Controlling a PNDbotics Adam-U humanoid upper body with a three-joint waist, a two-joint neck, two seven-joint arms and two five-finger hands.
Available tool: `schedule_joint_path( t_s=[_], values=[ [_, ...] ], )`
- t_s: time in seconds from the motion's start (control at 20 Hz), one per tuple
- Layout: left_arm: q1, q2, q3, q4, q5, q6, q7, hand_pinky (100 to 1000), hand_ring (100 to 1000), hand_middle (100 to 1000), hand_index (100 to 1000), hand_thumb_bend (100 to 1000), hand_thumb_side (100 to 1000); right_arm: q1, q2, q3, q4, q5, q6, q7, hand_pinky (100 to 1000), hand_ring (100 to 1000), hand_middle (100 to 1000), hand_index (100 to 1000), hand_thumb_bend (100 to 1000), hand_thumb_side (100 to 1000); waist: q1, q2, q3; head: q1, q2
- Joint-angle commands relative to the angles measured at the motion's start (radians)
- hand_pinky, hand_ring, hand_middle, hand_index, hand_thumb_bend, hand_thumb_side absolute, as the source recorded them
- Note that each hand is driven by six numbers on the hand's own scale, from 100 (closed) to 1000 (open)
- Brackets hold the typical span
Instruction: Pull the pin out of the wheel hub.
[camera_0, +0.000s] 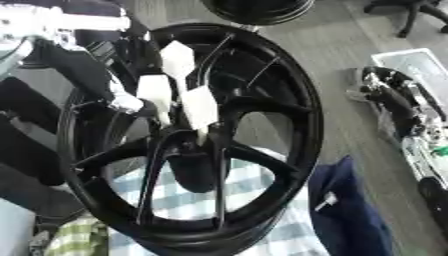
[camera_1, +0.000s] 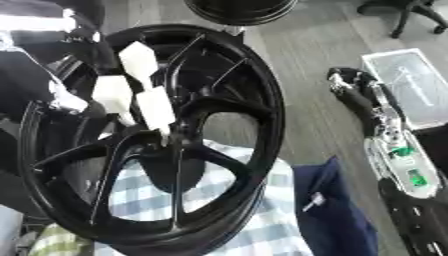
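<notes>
One black wheel hub (camera_0: 262, 150) stands tilted in the middle, spokes facing the camera. Left hand (camera_0: 179, 92) reaches in from upper left towards three white-headed pegs standing in the hub; a fingertip is by the left peg, cannot tell if it pinches anything. Which peg is the pin to pull can't be made out. Right hand (camera_1: 367, 100) hangs at right edge, fingers unclear. One checked cloth (camera_0: 254, 185) behind the wheel and one blue cloth (camera_0: 346, 210) beside it

A black wheel hub (camera_1: 153, 145) stands tilted over a blue-checked cloth (camera_1: 219, 200). The left hand (camera_1: 131, 95) reaches down to the left white-headed peg in the hub. The right hand (camera_1: 354, 87) hangs apart at the right, above grey floor (camera_1: 306, 75).
</notes>
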Motion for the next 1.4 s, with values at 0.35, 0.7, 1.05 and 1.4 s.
schedule_joint_path(
  t_s=[0.35, 0.7, 1.05, 1.4],
  values=[
    [-0.022, -0.007, -0.001, 0.03, -0.028, -0.008, -0.025, 753, 704, 676, 753, 547, 323, -0.009, -0.018, -0.004, -0.011, 0.004, 0.0, 0.001, 831, 747, 701, 795, 175, 477, -0.003, -0.018, -0.003, 0.002, -0.012],
    [-0.018, -0.012, -0.005, 0.062, -0.088, -0.033, -0.037, 749, 700, 670, 751, 516, 309, -0.008, -0.017, -0.003, -0.01, 0.004, -0.001, 0.002, 831, 747, 701, 795, 175, 478, -0.002, -0.017, -0.002, 0.009, -0.013],
    [-0.017, -0.025, -0.009, 0.096, -0.104, -0.051, -0.035, 738, 684, 648, 723, 498, 245, -0.008, -0.015, -0.003, -0.009, 0.005, -0.001, 0.004, 831, 747, 701, 795, 174, 479, -0.003, -0.016, -0.002, 0.015, -0.013],
    [-0.02, -0.04, -0.015, 0.115, -0.115, -0.057, -0.042, 725, 662, 623, 673, 465, 226, -0.008, -0.014, -0.003, -0.008, 0.005, -0.001, 0.004, 831, 747, 701, 795, 174, 479, -0.001, -0.016, -0.003, 0.018, -0.015]
  ],
)
